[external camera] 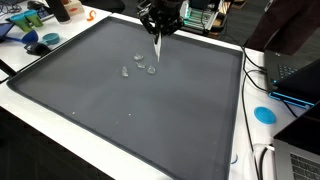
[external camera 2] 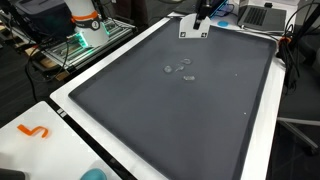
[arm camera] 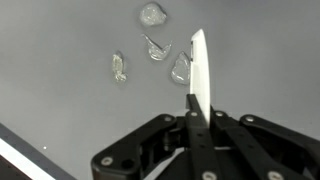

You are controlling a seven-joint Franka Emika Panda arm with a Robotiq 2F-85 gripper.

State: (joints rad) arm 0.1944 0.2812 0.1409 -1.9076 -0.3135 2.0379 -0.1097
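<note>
The fingers are clenched on a thin white plate, which is held edge-down over the dark mat, just beside a few clear scraps.

Gripper holds white plate; perhaps plastic.

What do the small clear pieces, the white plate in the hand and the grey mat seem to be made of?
The clear pieces look transparent and glossy with bright edges, perhaps thin plastic or water. The white plate is flat, matte and opaque, likely plastic or stiff paper. The grey mat looks dull, maybe rubber.
</note>
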